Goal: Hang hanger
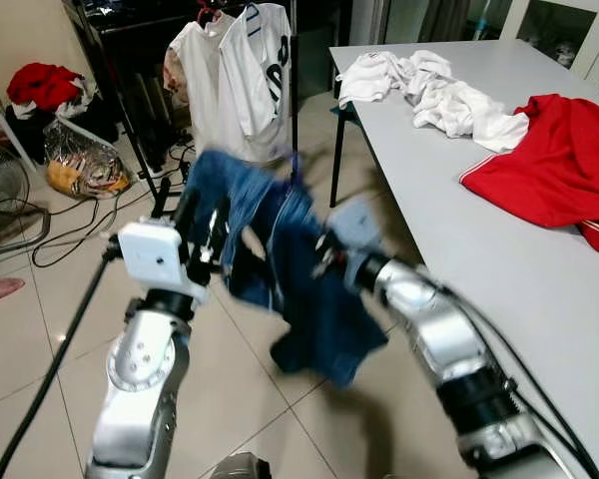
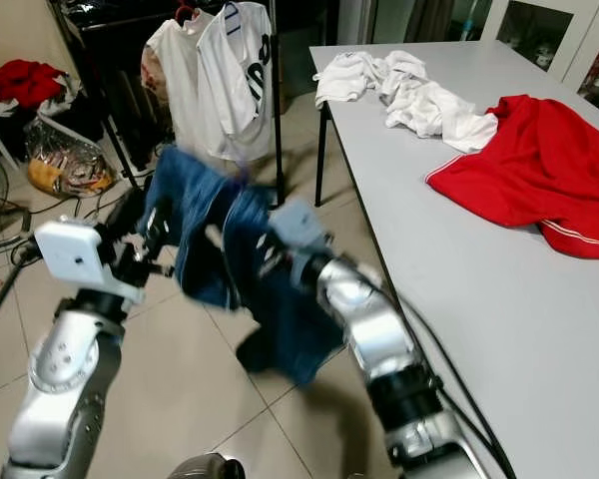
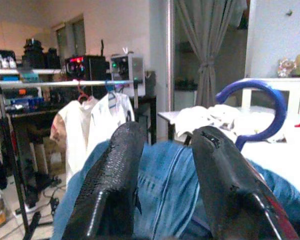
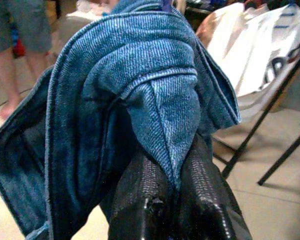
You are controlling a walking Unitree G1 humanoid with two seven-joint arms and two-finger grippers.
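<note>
A blue denim garment (image 1: 290, 269) hangs in the air between my two arms, draped on a blue hanger whose hook (image 3: 270, 100) curves up beside it. My left gripper (image 3: 170, 137) is open at the garment's upper left part, with denim between its two black fingers (image 3: 115, 180). My right gripper (image 4: 175, 170) is shut on a fold of the denim near its middle, and shows blurred as the right gripper (image 1: 324, 254) in the left eye view. The clothes rack (image 1: 245, 80) with two white shirts stands ahead, and its bar (image 3: 65, 83) lies beyond the garment.
A grey table (image 1: 499, 289) runs along my right, carrying a red garment (image 1: 559, 160) and white clothes (image 1: 429, 90). Cables, a fan (image 1: 0, 195) and a bag lie on the tiled floor at left. A person's legs (image 4: 10, 50) stand nearby.
</note>
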